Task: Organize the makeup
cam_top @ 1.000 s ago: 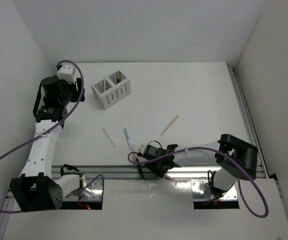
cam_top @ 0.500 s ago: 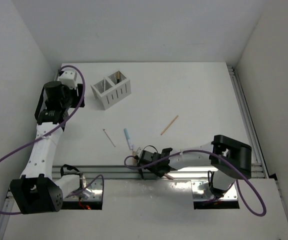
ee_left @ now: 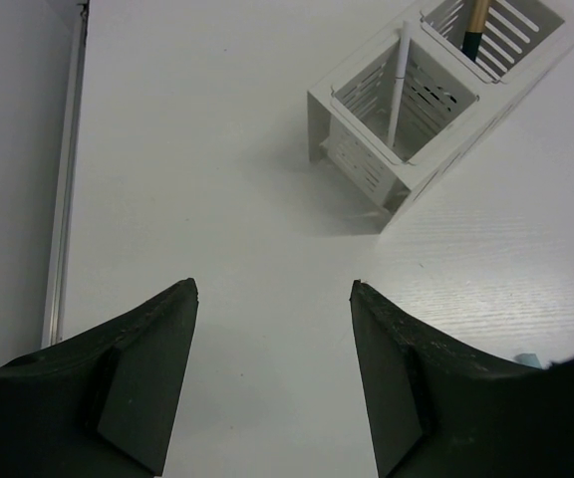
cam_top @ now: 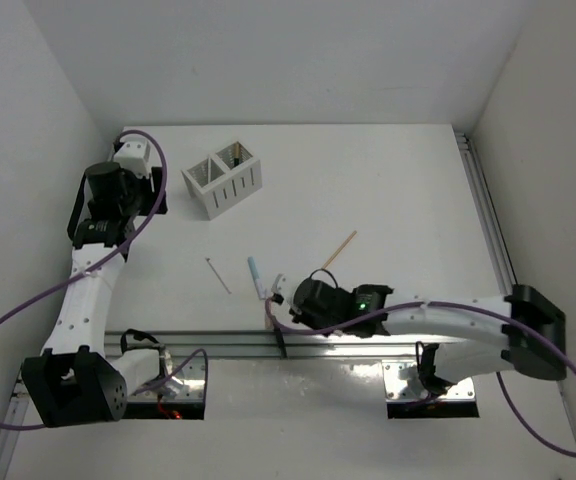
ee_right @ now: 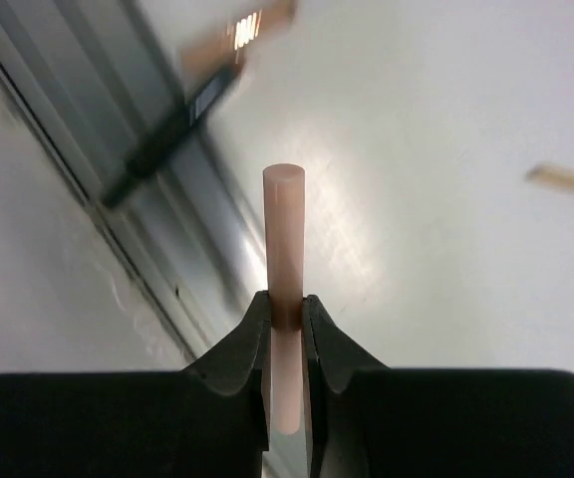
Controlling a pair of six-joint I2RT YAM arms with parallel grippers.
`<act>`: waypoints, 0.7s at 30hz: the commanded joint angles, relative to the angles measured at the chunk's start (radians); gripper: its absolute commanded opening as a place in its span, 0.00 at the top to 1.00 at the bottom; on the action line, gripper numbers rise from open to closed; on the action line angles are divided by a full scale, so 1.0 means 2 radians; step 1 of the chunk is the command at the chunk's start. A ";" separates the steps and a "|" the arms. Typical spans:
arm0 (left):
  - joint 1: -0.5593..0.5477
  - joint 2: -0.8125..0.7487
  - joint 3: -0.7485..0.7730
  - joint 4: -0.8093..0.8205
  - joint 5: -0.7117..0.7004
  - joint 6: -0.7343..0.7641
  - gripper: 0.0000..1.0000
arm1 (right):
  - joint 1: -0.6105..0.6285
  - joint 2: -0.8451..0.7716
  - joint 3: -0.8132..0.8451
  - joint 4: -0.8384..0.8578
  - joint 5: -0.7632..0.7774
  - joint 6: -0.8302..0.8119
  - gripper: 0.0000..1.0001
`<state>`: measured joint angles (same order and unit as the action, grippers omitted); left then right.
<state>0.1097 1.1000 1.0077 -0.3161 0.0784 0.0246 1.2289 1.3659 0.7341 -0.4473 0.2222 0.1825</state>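
While the left arm has hardly moved, the right arm has stretched out since half a second ago: its elbow now sits far to the right, and its wrist has come off the front rail (cam_top: 218, 340) onto the table (cam_top: 388, 190).

In the wrist view, the right gripper (ee_right: 285, 304) is pinched narrow on a peach stick (ee_right: 284, 229). The stick stands straight out past the fingertips, its flat end free. A black stick (ee_right: 167, 139) lies ahead and to the left across the rail, with a blurred peach piece beyond it. From above, a pink length shows just in front of the wrist — I cannot tell whether that is the held stick.

The loose pieces lie as they did. The blue stick (cam_top: 255, 272) is just beside the wrist on its far left, the thin stick (cam_top: 218, 275) is further left, and the tan stick (cam_top: 339, 249) is just beyond the wrist.

The left gripper (ee_left: 272, 299) is spread wide with nothing between its fingers, over bare table. The box (ee_left: 417, 110) is ahead and to its right — a white stick (ee_left: 399, 90) leans in the nearer compartment and a dark-tipped stick (ee_left: 476, 22) stands in the farther one.
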 commanded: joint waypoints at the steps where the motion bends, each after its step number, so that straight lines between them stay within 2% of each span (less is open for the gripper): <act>1: 0.015 0.003 0.015 0.005 0.007 -0.006 0.31 | -0.023 -0.073 0.041 0.068 0.013 -0.069 1.00; 2: 0.020 0.008 0.015 0.005 0.007 -0.011 0.31 | -0.063 -0.078 0.061 0.077 -0.005 -0.071 1.00; 5: 0.024 0.012 0.015 0.005 0.011 -0.016 0.31 | -0.124 -0.061 0.107 0.149 -0.069 -0.084 1.00; 6: 0.030 0.012 0.015 0.005 0.016 -0.016 0.31 | -0.168 -0.051 0.118 0.214 -0.082 -0.087 1.00; 8: 0.035 0.018 0.015 0.005 0.016 -0.016 0.31 | -0.195 0.011 0.172 0.269 -0.126 -0.084 1.00; 9: 0.035 0.018 0.015 0.005 0.016 -0.016 0.31 | -0.231 0.029 0.207 0.344 -0.135 -0.075 1.00; 10: 0.035 0.018 0.015 0.005 0.016 -0.016 0.31 | -0.239 0.090 0.223 0.372 -0.145 -0.052 1.00; 11: 0.039 0.022 0.015 0.005 0.016 -0.016 0.31 | -0.251 0.111 0.241 0.397 -0.146 -0.043 1.00; 12: 0.040 0.027 0.015 0.005 0.016 -0.016 0.31 | -0.271 0.133 0.291 0.499 -0.141 -0.034 1.00; 13: 0.040 0.027 0.015 0.005 0.016 -0.016 0.31 | -0.278 0.208 0.308 0.537 -0.128 -0.002 1.00; 14: 0.040 0.033 0.015 0.005 0.016 -0.016 0.31 | -0.291 0.236 0.371 0.606 -0.122 0.007 1.00; 15: 0.040 0.041 0.015 0.005 0.016 -0.021 0.31 | -0.293 0.263 0.399 0.660 -0.119 0.015 1.00; 16: 0.040 0.041 0.015 0.005 0.016 -0.021 0.31 | -0.296 0.342 0.428 0.670 -0.124 0.030 1.00; 17: 0.040 0.047 0.015 0.005 0.016 -0.021 0.31 | -0.301 0.367 0.527 0.662 -0.129 0.033 1.00; 19: 0.040 0.054 0.015 0.005 0.016 -0.021 0.31 | -0.302 0.431 0.584 0.651 -0.121 0.028 1.00; 20: 0.040 0.060 0.015 0.005 0.010 -0.021 0.31 | -0.299 0.490 0.670 0.651 -0.116 0.032 1.00; 21: 0.040 0.060 0.015 0.005 0.010 -0.025 0.31 | -0.300 0.510 0.698 0.650 -0.113 0.038 1.00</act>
<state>0.1787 1.2095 1.0088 -0.3164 0.1009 -0.0017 0.6174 2.2673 1.9144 0.6903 -0.0040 0.2047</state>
